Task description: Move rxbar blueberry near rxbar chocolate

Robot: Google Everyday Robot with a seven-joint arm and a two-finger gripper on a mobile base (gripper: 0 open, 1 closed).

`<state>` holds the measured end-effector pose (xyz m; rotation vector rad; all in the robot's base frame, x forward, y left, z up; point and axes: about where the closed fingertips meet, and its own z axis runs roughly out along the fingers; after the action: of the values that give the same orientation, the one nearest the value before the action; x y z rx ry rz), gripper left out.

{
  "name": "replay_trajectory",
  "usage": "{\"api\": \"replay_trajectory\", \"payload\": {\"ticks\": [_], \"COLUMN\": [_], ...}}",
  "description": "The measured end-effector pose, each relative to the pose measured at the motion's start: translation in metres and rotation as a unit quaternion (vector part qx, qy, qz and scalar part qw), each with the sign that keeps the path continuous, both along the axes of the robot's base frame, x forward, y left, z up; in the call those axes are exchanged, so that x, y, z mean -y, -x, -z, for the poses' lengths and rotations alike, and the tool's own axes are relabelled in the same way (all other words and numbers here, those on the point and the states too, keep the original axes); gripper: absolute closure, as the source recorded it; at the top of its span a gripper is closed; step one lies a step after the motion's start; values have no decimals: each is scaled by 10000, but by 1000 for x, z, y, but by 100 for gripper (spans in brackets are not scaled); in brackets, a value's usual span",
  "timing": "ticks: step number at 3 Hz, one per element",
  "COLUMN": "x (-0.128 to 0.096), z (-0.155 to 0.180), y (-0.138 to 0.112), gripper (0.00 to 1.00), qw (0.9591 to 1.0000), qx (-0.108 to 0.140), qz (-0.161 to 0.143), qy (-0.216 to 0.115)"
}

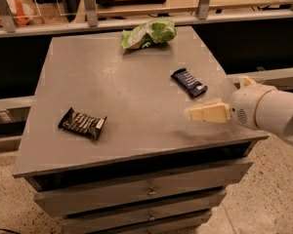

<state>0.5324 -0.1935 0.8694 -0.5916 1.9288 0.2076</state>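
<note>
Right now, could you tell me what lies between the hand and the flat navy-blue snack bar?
Nothing: in the camera view, only bare grey tabletop separates the cream hand, at the table's right edge, from the navy-blue snack bar.

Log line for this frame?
gripper at right-front edge of table | rxbar blueberry right, ungrasped | rxbar chocolate front-left, apart

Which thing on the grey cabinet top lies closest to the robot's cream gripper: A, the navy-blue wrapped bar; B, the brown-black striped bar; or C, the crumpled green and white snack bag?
A: the flat navy-blue wrapped snack bar lies just beyond the cream gripper, near the right edge of the grey cabinet top, while the other two lie much farther off.
</note>
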Motion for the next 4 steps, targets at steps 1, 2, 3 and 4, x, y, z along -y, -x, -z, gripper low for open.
{"api": "replay_trajectory", "payload": {"ticks": [1, 2, 3, 4], "x": [-9, -11, -12, -15], "z": [9, 16, 21, 21], "y": [-17, -35, -52, -64], "gripper": [0, 0, 0, 0], "qw": [9997, 9993, 9989, 9986], "qx": [113, 204, 283, 340], "qz": [40, 60, 39, -27], "qy": [-211, -314, -378, -407]}}
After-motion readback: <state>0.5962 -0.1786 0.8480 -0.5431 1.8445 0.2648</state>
